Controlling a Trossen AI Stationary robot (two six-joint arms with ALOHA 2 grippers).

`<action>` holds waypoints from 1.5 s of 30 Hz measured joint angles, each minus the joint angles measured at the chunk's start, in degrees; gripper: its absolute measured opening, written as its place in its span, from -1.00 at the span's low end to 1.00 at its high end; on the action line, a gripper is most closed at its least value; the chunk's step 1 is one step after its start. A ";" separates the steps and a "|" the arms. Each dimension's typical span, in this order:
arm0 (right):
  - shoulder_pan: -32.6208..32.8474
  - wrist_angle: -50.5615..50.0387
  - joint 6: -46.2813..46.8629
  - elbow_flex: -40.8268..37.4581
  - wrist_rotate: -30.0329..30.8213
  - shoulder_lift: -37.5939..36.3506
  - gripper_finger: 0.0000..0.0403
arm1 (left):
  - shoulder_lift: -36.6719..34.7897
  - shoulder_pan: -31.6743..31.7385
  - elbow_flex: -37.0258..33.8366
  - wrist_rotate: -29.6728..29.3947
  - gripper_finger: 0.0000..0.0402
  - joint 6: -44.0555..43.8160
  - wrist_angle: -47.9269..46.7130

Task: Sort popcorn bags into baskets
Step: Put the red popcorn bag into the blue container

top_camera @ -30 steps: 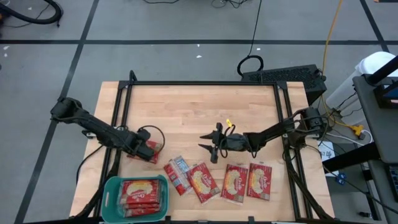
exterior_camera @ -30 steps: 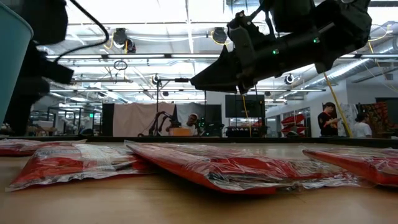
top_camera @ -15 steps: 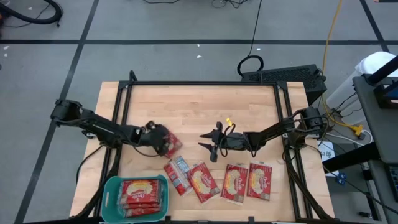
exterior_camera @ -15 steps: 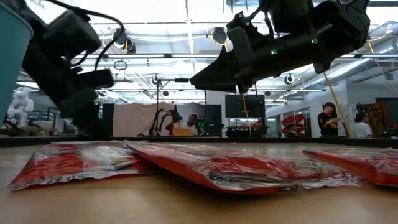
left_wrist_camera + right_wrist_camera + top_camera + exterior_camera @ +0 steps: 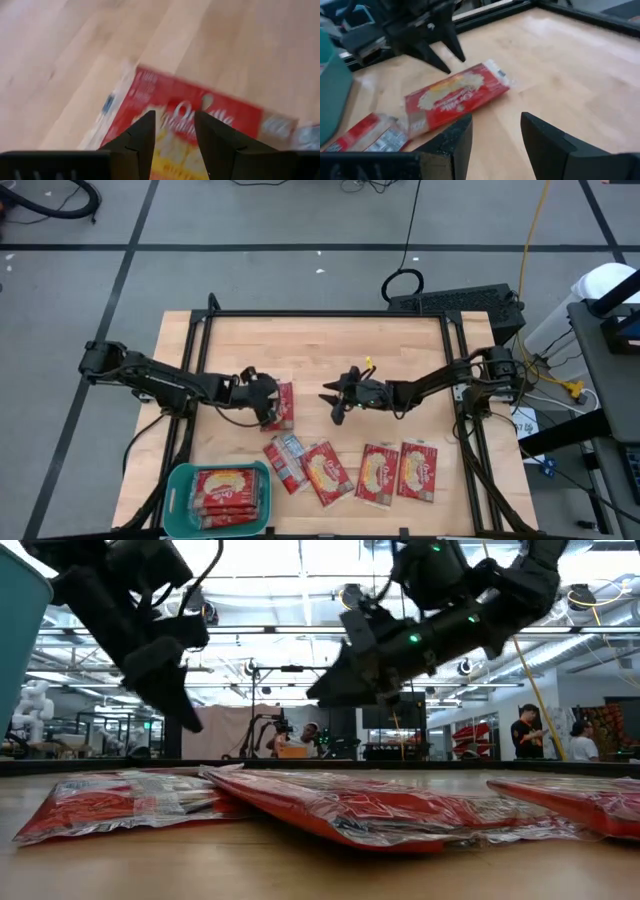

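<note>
While both arms hover over the surface (image 5: 320, 345), left gripper (image 5: 268, 402) open above one popcorn bag (image 5: 284, 405); right gripper (image 5: 334, 403) open, empty; basket (image 5: 176, 480) holds bags.

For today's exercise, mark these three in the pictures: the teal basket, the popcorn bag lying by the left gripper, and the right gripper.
teal basket (image 5: 177, 480), high view, on its left rim.
popcorn bag by the left gripper (image 5: 285, 404), high view, on the middle of the red packet.
right gripper (image 5: 333, 404), high view, midway between its open fingertips.
</note>
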 joint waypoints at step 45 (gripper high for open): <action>-0.52 -26.32 -41.14 24.15 -5.58 12.53 -0.20 | 3.96 11.88 -10.76 8.65 -0.30 3.86 18.15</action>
